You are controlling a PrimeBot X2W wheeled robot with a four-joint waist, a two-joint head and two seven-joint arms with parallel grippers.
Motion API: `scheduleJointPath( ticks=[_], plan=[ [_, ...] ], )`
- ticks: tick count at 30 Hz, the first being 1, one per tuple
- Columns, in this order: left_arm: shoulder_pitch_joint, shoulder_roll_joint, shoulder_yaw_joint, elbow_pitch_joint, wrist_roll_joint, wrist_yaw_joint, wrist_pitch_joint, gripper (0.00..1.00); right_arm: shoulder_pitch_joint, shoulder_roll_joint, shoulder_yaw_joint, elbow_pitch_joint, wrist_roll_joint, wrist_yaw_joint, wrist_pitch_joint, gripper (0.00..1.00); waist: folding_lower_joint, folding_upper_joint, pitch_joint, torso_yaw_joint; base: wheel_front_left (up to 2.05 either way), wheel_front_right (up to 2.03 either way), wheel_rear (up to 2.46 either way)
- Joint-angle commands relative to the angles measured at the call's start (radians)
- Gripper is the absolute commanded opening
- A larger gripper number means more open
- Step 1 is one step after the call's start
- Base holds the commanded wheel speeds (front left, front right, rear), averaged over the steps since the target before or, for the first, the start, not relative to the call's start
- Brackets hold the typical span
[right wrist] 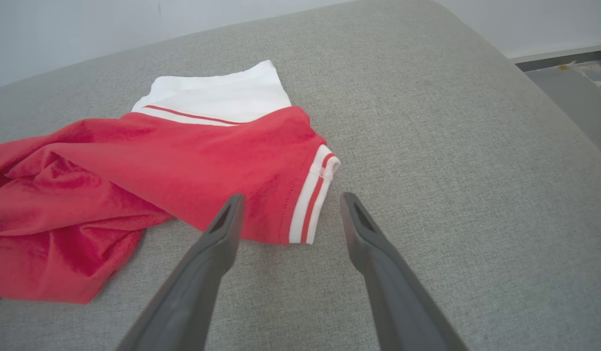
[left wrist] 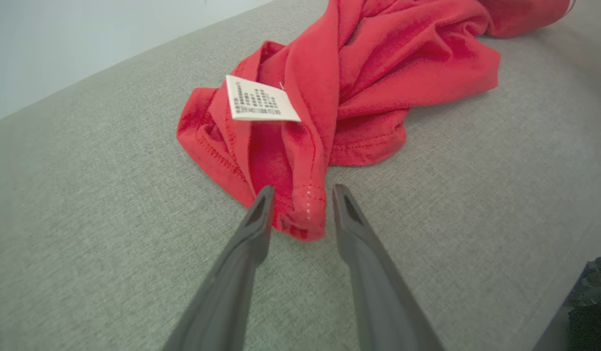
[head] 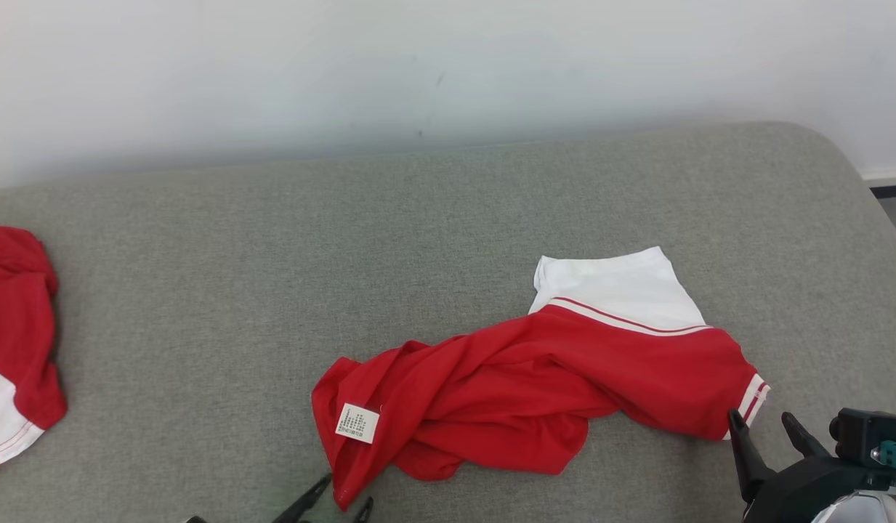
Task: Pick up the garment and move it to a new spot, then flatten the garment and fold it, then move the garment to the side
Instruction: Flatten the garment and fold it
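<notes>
left fingers (left wrist: 251, 229) parted astride garment (left wrist: 378, 63) hem, nothing gripped | right fingers (right wrist: 222, 234) spread wide beside cuff (right wrist: 307, 200)

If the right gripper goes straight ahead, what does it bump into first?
Most likely the striped cuff of the red garment, which lies just ahead of the right gripper, between its open fingers. How near is hard to tell.

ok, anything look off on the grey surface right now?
The red garment lies twisted and bunched, not flat, its care label showing at the left end, so it may be partly inside out. A second red-and-white garment sits crumpled at the far left.
</notes>
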Motion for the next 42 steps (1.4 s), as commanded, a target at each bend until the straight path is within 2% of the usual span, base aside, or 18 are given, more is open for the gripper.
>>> scheduleJointPath(
  ticks=[1,5,9,10,14,17,21,28,29,31,33,41,42],
  plan=[
    [0.021,-0.01,0.004,0.011,-0.027,-0.003,0.0,1.0,0.01,0.0,0.001,-0.003,0.005,-0.002,0.002,1.0,0.0001,0.0,-0.017,0.019,0.0,0.0,0.0],
    [0.044,-0.021,0.023,0.017,-0.086,-0.016,0.004,1.0,0.018,0.0,-0.005,-0.004,0.006,-0.002,0.004,1.0,0.0001,0.0,-0.032,0.032,0.0,0.0,0.0],
    [0.06,-0.035,0.076,-0.011,-0.154,0.003,-0.011,1.0,0.019,0.0,-0.013,-0.005,0.006,-0.002,0.004,1.0,0.0001,0.0,-0.043,0.039,0.0,0.0,0.0],
    [0.056,-0.036,0.106,-0.033,-0.173,0.02,-0.016,1.0,0.02,0.0,-0.018,-0.005,0.006,-0.002,0.003,1.0,0.0001,0.0,-0.048,0.043,0.0,0.0,0.0],
    [0.029,-0.03,0.111,-0.053,-0.166,0.039,0.011,1.0,0.021,0.0,-0.017,0.0,0.009,-0.002,0.003,1.0,0.0001,0.0,-0.054,0.043,0.0,0.0,0.0],
    [0.013,-0.037,0.094,-0.016,-0.168,0.06,0.096,1.0,0.014,0.0,-0.007,0.007,0.014,-0.002,0.002,1.0,0.0001,0.0,-0.056,0.038,0.0,0.0,0.0],
    [-0.017,-0.056,0.076,0.027,-0.182,0.055,0.166,1.0,0.009,0.0,0.005,0.012,0.017,-0.002,-0.002,1.0,0.0001,0.0,-0.053,0.027,0.0,0.0,0.0],
    [-0.071,-0.084,0.068,0.085,-0.182,0.056,0.189,1.0,0.008,0.0,0.003,0.017,0.012,-0.002,-0.006,1.0,0.0001,0.0,-0.048,0.015,0.0,0.0,0.0],
    [-0.08,-0.086,0.064,0.095,-0.178,0.055,0.19,0.91,0.006,0.0,0.007,0.018,0.014,-0.002,-0.007,1.0,0.0001,0.0,-0.047,0.012,0.0,0.0,0.0],
    [-0.097,-0.092,0.057,0.111,-0.172,0.047,0.19,0.38,0.002,0.0,0.014,0.021,0.017,-0.002,-0.008,1.0,0.0001,0.0,-0.046,0.006,0.0,0.0,0.0],
    [-0.111,-0.095,0.05,0.125,-0.166,0.04,0.189,0.0,0.0,0.0,0.016,0.023,0.019,-0.002,-0.008,1.0,0.0001,0.0,-0.044,0.001,0.0,0.0,0.0],
    [-0.151,-0.11,0.037,0.186,-0.168,0.029,0.196,0.0,-0.003,0.0,0.016,0.026,0.017,-0.002,-0.011,1.0,0.0001,0.0,-0.032,-0.016,0.0,0.0,0.0],
    [-0.168,-0.113,0.052,0.19,-0.174,0.039,0.178,0.0,-0.002,0.0,0.016,0.026,0.017,-0.002,-0.012,1.0,0.0001,0.0,-0.029,-0.019,0.0,0.0,0.0]
  ],
)
